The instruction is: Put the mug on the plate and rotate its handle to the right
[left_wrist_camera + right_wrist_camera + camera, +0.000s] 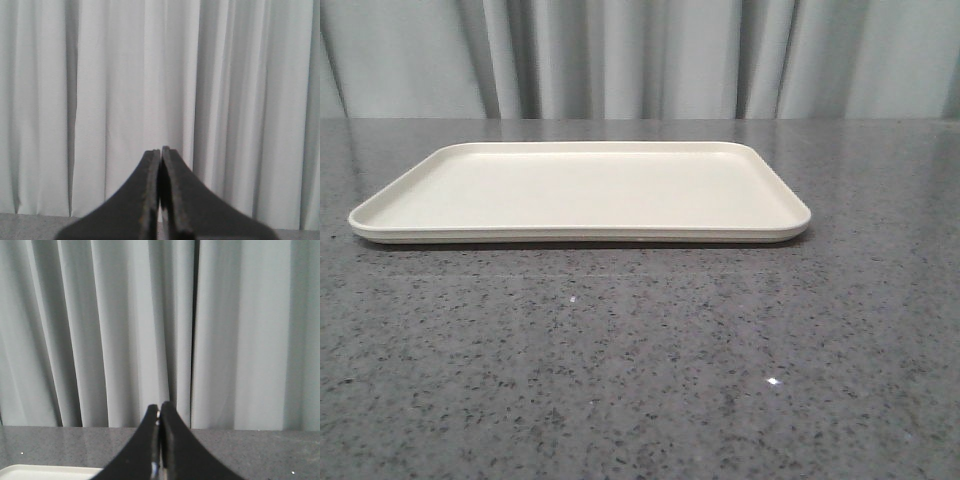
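Observation:
The cream plate (580, 190) lies flat on the grey speckled table with nothing on it. A corner of the plate (50, 472) shows in the right wrist view. The mug and its handle are out of view in every frame. Neither gripper shows in the front view. My left gripper (161, 150) is shut with nothing between its dark fingers, pointing at the white curtain. My right gripper (159, 406) is shut too, empty, held above the table and facing the curtain.
The grey speckled table (640, 380) stretches in front of and around the plate. A pale pleated curtain (640, 55) hangs along the table's far edge.

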You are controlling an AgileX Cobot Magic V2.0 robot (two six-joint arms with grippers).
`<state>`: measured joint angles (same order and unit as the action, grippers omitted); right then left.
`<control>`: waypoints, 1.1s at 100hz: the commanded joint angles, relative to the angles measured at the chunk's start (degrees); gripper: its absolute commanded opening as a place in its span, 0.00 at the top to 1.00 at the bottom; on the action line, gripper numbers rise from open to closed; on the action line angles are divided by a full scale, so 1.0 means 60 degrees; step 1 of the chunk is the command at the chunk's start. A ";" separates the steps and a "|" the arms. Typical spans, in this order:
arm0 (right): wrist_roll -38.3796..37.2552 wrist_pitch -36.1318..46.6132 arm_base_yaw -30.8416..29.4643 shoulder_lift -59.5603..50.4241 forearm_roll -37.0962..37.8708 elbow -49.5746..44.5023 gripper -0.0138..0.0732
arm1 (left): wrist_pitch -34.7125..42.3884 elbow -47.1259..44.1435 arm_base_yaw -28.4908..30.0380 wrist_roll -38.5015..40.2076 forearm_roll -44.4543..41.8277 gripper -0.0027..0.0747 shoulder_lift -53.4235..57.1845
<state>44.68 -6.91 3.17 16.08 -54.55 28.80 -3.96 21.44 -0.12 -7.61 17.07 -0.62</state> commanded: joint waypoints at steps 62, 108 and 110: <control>0.0120 -0.0257 0.0025 0.2014 0.0218 0.2293 0.92 | -0.1262 0.4799 -0.0044 0.0099 0.0256 0.99 -0.3999; 0.0183 -0.0246 0.0025 0.2014 0.0218 0.2302 0.92 | -0.2811 0.6907 -0.0044 0.0099 0.0451 0.78 -0.5921; 0.0183 -0.0246 0.0025 0.2014 0.0218 0.2302 0.92 | -0.2831 0.6961 -0.0044 0.0099 0.0451 0.76 -0.5979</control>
<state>45.12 -11.11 3.17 27.32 -53.09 40.54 -23.39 60.51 -0.12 -7.61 18.80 -34.81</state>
